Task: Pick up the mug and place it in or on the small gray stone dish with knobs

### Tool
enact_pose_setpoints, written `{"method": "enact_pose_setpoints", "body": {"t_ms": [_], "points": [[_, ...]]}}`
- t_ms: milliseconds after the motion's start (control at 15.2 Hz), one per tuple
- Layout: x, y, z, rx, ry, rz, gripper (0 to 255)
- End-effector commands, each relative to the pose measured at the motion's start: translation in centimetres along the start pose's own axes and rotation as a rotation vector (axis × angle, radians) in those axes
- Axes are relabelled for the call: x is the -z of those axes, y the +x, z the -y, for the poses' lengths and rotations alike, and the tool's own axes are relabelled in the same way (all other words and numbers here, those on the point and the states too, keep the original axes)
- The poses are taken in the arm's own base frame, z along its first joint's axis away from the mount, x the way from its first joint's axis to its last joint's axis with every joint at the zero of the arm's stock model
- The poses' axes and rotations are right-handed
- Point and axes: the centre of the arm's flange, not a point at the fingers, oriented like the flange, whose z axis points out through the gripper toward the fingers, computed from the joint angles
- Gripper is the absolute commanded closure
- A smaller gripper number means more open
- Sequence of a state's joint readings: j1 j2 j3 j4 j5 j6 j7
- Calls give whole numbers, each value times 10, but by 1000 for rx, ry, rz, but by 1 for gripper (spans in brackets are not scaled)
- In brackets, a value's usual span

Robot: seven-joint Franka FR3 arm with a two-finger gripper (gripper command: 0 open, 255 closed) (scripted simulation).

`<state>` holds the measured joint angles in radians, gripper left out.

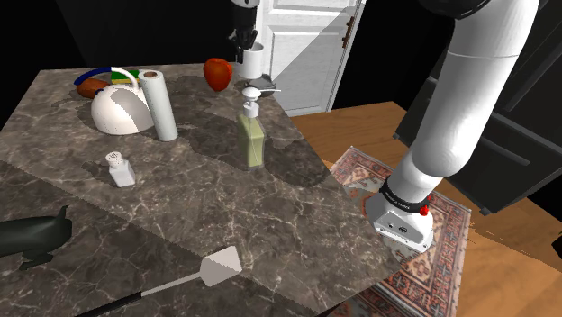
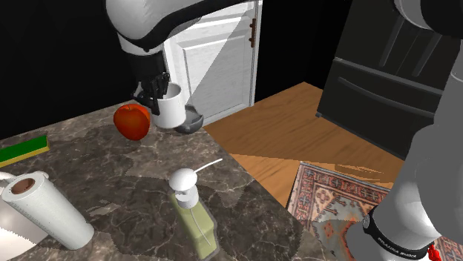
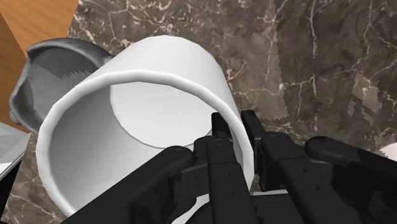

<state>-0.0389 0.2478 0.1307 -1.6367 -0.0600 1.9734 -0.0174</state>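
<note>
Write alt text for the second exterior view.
The black end effector grips a white mug by its rim, close to a grey dish at the veined counter's edge. A red apple sits beside them; a soap dispenser and paper towel roll stand nearer the camera.

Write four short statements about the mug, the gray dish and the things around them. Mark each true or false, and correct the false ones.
1. The gripper is shut on the wall of the white mug, with one finger inside and one outside. True.
2. The apple is green. False: it is red.
3. The paper towel roll lies on its side. False: it stands upright on the counter, beside the white kettle.
4. The gray dish sits near the counter's edge, on the side of the white door. True.
</note>
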Motion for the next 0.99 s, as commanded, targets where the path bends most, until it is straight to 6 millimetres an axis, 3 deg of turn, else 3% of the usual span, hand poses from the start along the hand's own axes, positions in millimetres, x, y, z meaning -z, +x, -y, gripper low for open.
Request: {"method": "enact_pose_setpoints", "body": {"t_ms": [0, 660, 924], "points": [[0, 9, -26, 1, 0, -1, 255], [3, 49, -149, 1, 0, -1, 255], [-19, 47, -149, 1, 0, -1, 255]]}}
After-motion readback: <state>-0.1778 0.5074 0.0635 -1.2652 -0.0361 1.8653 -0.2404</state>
